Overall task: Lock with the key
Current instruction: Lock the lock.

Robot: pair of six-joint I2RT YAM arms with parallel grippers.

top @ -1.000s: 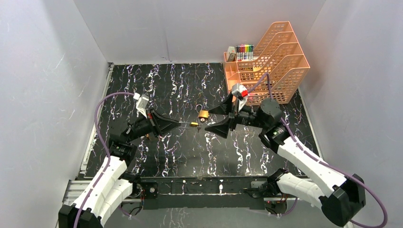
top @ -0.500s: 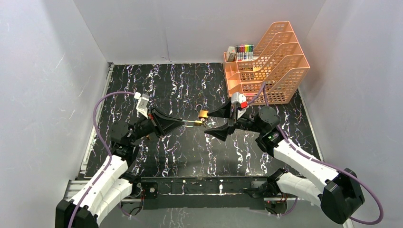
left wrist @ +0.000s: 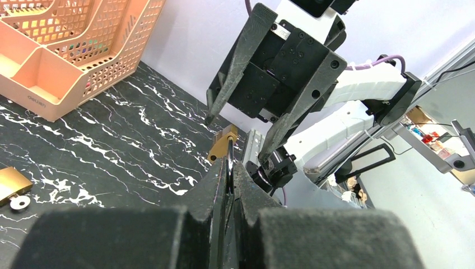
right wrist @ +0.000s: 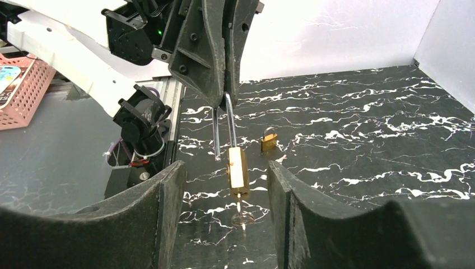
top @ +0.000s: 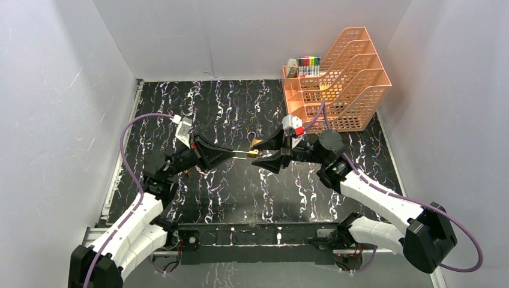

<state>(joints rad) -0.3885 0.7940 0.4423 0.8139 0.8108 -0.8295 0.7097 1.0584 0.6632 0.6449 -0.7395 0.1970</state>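
My left gripper (top: pixel 233 155) (left wrist: pixel 229 168) is shut on the steel shackle of a brass padlock (top: pixel 252 153) (left wrist: pixel 222 143) and holds it out above the black marble table (top: pixel 228 108). In the right wrist view the padlock (right wrist: pixel 237 172) has its shackle open, one leg free, and a key (right wrist: pixel 242 216) sits in its bottom end. My right gripper (top: pixel 257 156) (right wrist: pixel 225 167) is open. Its fingers straddle the padlock body and key without touching them.
A second brass padlock (right wrist: pixel 269 140) (left wrist: pixel 8 185) lies on the table just beyond the held one, with a small key ring (left wrist: pixel 20 203) beside it. An orange tiered desk organizer (top: pixel 339 78) with markers (top: pixel 309 62) stands at the back right. Grey walls enclose the table.
My right gripper has moved left to the padlock, so its open fingers now sit on either side of it. My left gripper has edged right with the padlock.
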